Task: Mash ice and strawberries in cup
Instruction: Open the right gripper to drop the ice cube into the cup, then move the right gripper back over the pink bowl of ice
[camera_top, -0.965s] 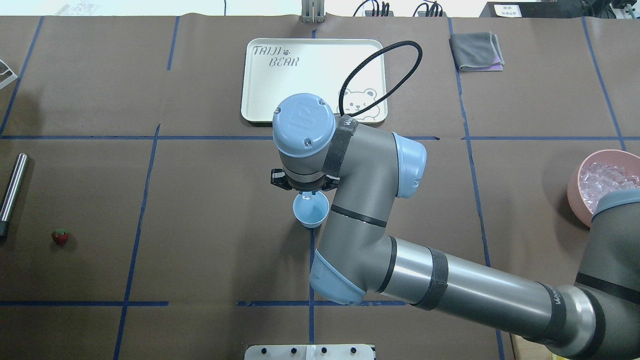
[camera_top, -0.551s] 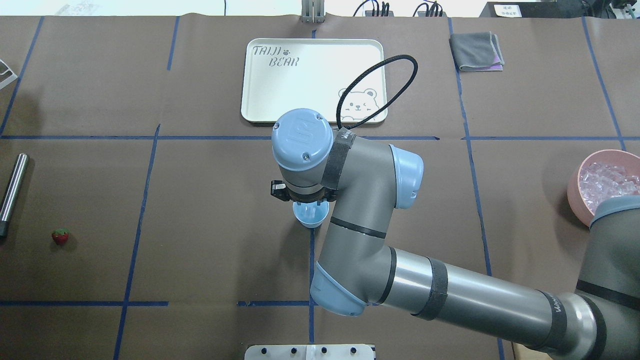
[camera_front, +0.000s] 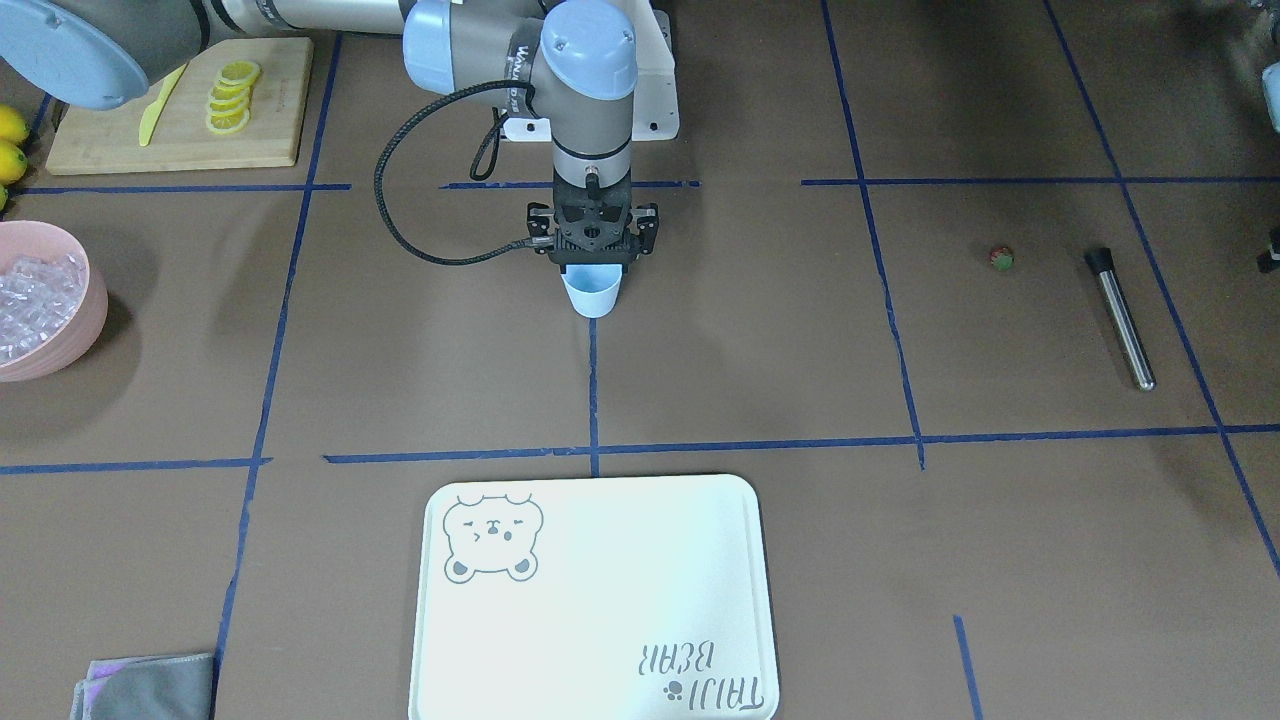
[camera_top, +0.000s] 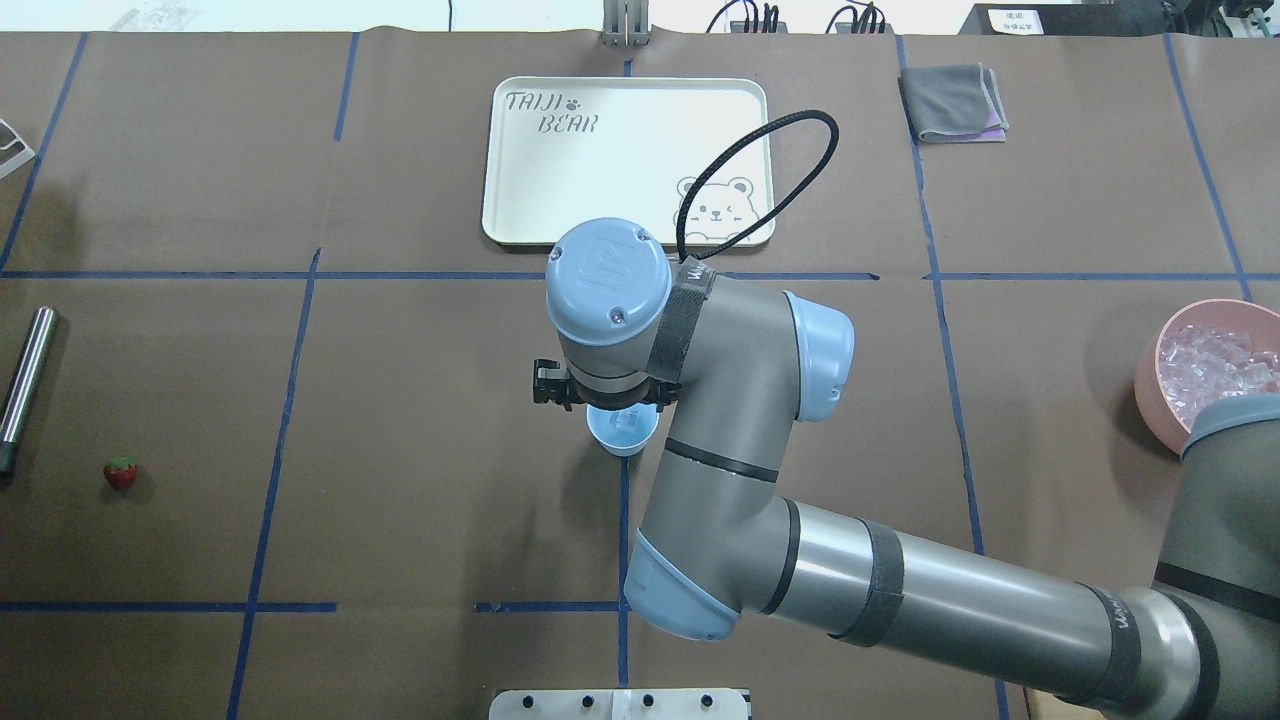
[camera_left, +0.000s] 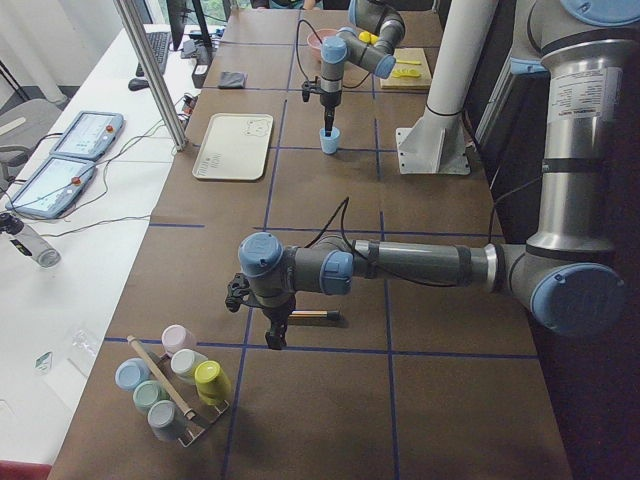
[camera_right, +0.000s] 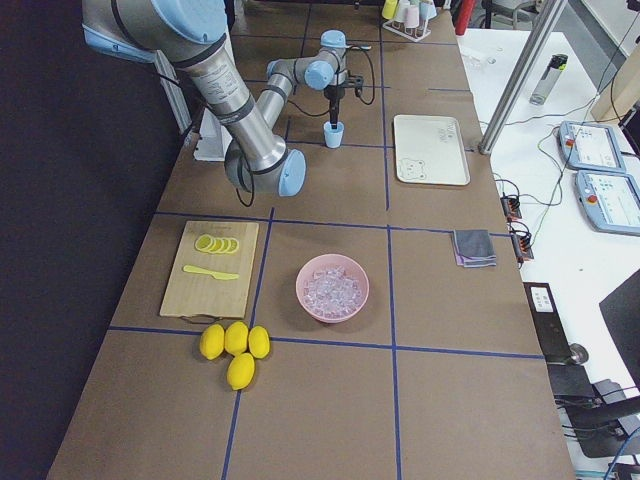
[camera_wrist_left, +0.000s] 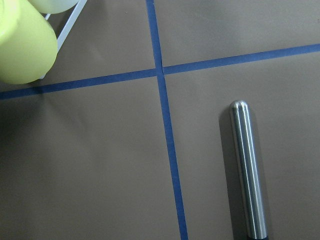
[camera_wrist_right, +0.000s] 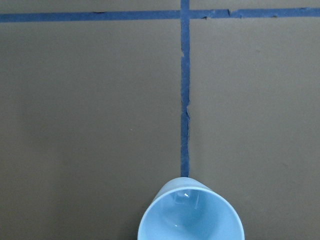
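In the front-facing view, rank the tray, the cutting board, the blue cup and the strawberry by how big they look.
1. tray, largest, though it also lies nearest the camera
2. cutting board, one corner covered
3. cup
4. strawberry, smallest

- pale blue tapered plastic cup: from overhead its far rim is tucked under the right arm; the bottom edge chops it off in the right wrist view
- right gripper: fingertips too small to read from the front
- left gripper: tiny, can't tell
- shiny steel rod: lower end cut off
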